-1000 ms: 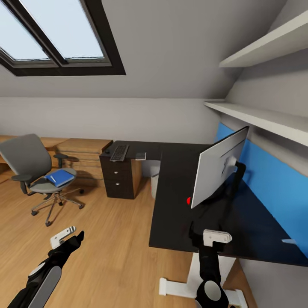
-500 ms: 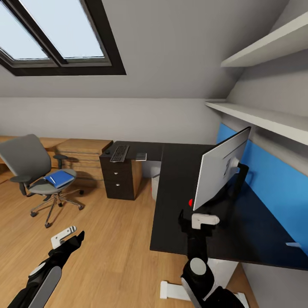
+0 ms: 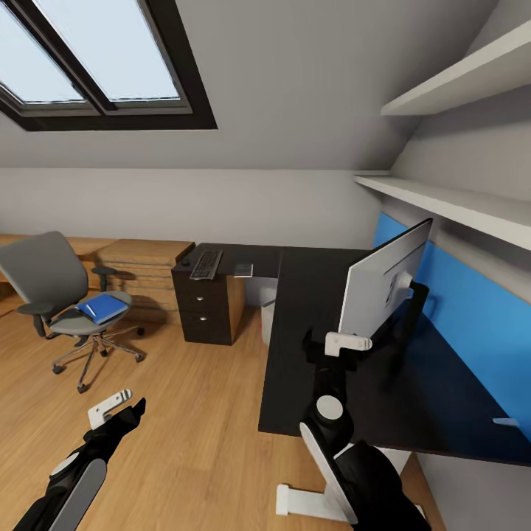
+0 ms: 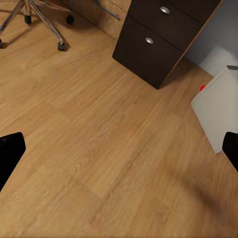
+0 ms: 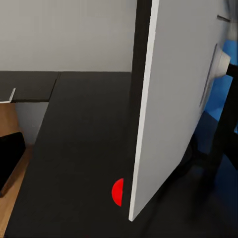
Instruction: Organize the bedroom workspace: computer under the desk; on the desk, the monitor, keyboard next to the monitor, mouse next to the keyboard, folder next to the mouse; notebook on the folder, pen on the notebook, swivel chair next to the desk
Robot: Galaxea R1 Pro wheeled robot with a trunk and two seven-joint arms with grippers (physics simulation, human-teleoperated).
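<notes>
The right tool [image 3: 333,346] is raised over the black surface [image 3: 310,310], just at the monitor's [image 3: 382,289] lower near corner. Its fingers look spread, with one dark finger [image 5: 10,153] at the edge of the right wrist view and nothing between them. In that view the monitor's thin edge [image 5: 144,114] stands upright with its grey back turned aside and a red dot [image 5: 118,192] at the lower corner.

The left tool [image 3: 118,408] hangs low over the wood floor [image 3: 192,413], well apart from everything; its two black fingertips [image 4: 10,153] sit wide apart at either side of the left wrist view, empty.

The keyboard [image 3: 206,264] lies on the far wing of the surface above a dark drawer unit [image 3: 206,306], with the mouse [image 3: 185,262] just beside it and the notebook [image 3: 243,269] near its other side. The blue folder [image 3: 103,306] lies on the seat of the chair [image 3: 63,295], which stands on the floor well apart from the surface. The computer [image 4: 218,111] stands on the floor beside the drawer unit.
</notes>
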